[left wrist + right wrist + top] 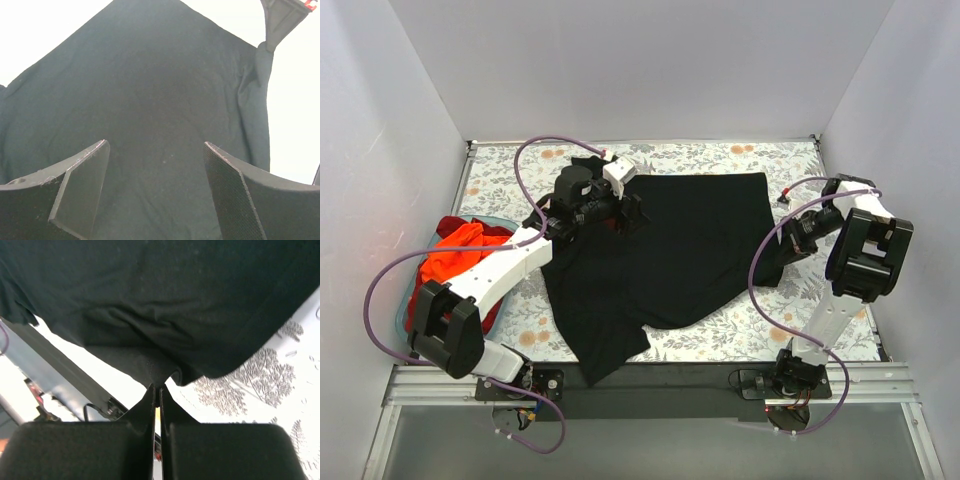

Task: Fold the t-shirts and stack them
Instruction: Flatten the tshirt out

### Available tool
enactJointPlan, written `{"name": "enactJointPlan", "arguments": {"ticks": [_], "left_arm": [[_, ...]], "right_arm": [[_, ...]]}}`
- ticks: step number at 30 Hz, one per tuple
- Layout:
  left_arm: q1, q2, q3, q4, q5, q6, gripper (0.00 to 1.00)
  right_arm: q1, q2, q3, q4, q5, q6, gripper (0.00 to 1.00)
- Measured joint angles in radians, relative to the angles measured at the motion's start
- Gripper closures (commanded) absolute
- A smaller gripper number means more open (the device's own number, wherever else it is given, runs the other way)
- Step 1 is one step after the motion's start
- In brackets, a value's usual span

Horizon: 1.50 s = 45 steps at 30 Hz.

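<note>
1. One black t-shirt (670, 250) lies spread across the floral bench (740, 160). A heap of orange-red shirts (450, 255), too bunched to count, sits in the single teal basket (399, 318) at the left.
2. The left fingers (82, 190) are spread apart above the black cloth, near its far-left part.
3. The right fingers (145, 412) are clenched on a pinch of the shirt's right edge.

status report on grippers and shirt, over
Left gripper open above black t-shirt. Right gripper shut on its edge. Orange-red shirts heaped in basket, left side.
</note>
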<state>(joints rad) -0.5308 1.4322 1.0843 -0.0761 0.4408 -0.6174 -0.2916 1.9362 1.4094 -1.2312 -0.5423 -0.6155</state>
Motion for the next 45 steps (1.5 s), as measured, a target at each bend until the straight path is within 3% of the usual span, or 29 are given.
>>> {"name": "enactJointPlan", "arguments": {"ticks": [4,10,13,15,18,21,23,28,30,34,39,45], "left_arm": [[0.006,-0.005,-0.016,-0.003,0.000,0.000,0.26],[0.008,-0.024,-0.044,-0.006,0.000,0.000,0.26],[0.010,-0.039,-0.062,-0.007,-0.001,0.000,0.26],[0.011,-0.047,-0.073,-0.008,-0.007,-0.002,0.26],[0.016,-0.058,-0.077,-0.034,-0.015,-0.018,0.27],[0.047,-0.064,-0.074,-0.095,0.002,-0.039,0.31],[0.100,-0.069,-0.073,-0.169,0.044,-0.032,0.43],[0.213,-0.094,-0.072,-0.518,0.154,0.249,0.58],[0.206,-0.118,-0.094,-0.645,0.166,0.383,0.63],[0.143,-0.174,-0.175,-0.825,0.134,0.590,0.64],[0.034,-0.166,-0.283,-0.861,0.045,0.685,0.67],[-0.001,-0.127,-0.377,-0.832,-0.064,0.709,0.70]], "right_arm": [[-0.001,-0.066,-0.047,-0.011,0.047,-0.048,0.99],[0.032,-0.277,-0.259,-0.046,0.222,-0.166,0.99],[0.072,-0.295,-0.366,-0.057,0.301,-0.204,0.90],[0.099,-0.293,-0.413,-0.057,0.341,-0.219,0.75],[0.113,-0.293,-0.419,-0.061,0.383,-0.230,0.63],[0.095,-0.290,-0.360,-0.074,0.419,-0.234,0.63],[0.070,-0.278,-0.245,-0.085,0.428,-0.238,0.64],[0.074,-0.303,-0.085,-0.034,0.386,-0.258,0.69],[0.116,-0.312,-0.116,-0.031,0.362,-0.260,0.71],[0.209,-0.284,-0.238,-0.016,0.310,-0.256,0.73],[0.269,-0.232,-0.324,0.047,0.286,-0.235,0.73],[0.314,-0.223,-0.404,0.165,0.326,-0.217,0.74]]}}
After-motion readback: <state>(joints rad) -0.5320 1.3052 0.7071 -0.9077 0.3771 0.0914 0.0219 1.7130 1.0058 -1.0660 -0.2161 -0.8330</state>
